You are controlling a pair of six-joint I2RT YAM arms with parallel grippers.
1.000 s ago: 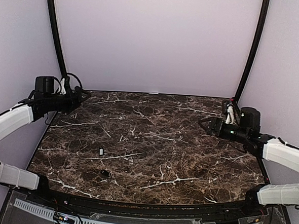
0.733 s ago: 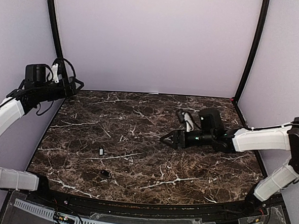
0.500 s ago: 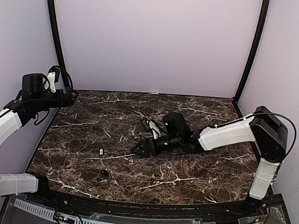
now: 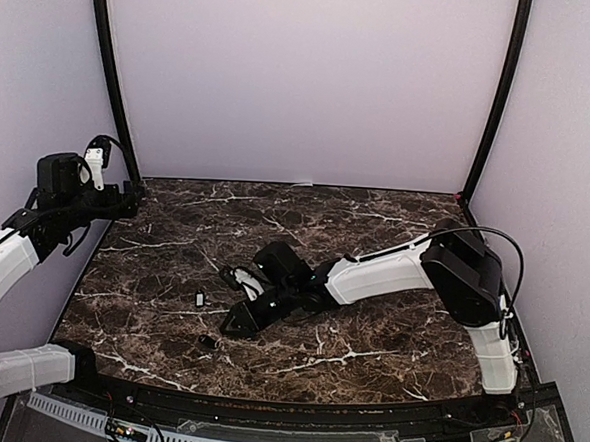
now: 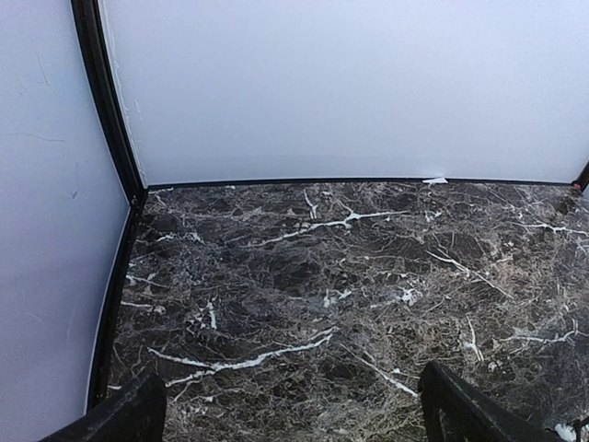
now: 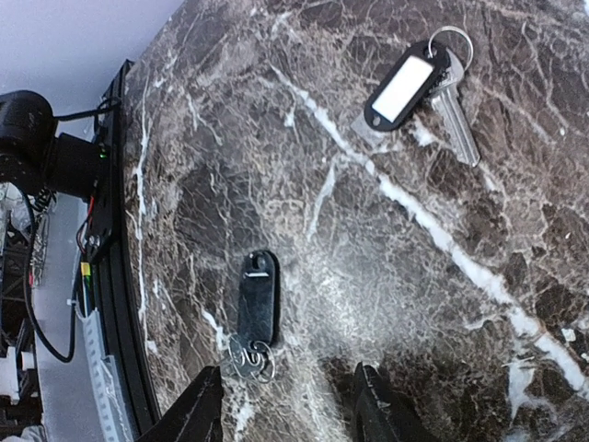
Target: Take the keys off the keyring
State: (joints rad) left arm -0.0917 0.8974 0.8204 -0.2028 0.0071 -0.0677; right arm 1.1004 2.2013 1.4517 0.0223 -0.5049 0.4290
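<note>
In the right wrist view, a black tag (image 6: pixel 258 299) lies flat with a thin silvery keyring (image 6: pixel 260 354) and a small key (image 6: pixel 230 357) at its near end. My right gripper (image 6: pixel 287 414) hovers just short of it, jaws apart with nothing between them; the left fingertip (image 6: pixel 198 410) is close to the ring. A second set lies farther off: a white-labelled black tag (image 6: pixel 405 85), a silver key (image 6: pixel 457 120) and its ring (image 6: pixel 451 37). From above, both sets (image 4: pixel 207 342) (image 4: pixel 200 298) are tiny beside the right gripper (image 4: pixel 237 323). My left gripper (image 5: pixel 293 387) is open wide over bare marble.
The dark marble table (image 4: pixel 374 236) is ringed by a black frame and pale walls. The front edge with a cable rail (image 6: pixel 101 304) runs close to the near key set. The left arm (image 4: pixel 71 192) sits at the far left corner.
The right arm has swung from the far right across the table to the front left, down near the key sets, its jaws narrowing. The left arm pulled slightly back to the left.
</note>
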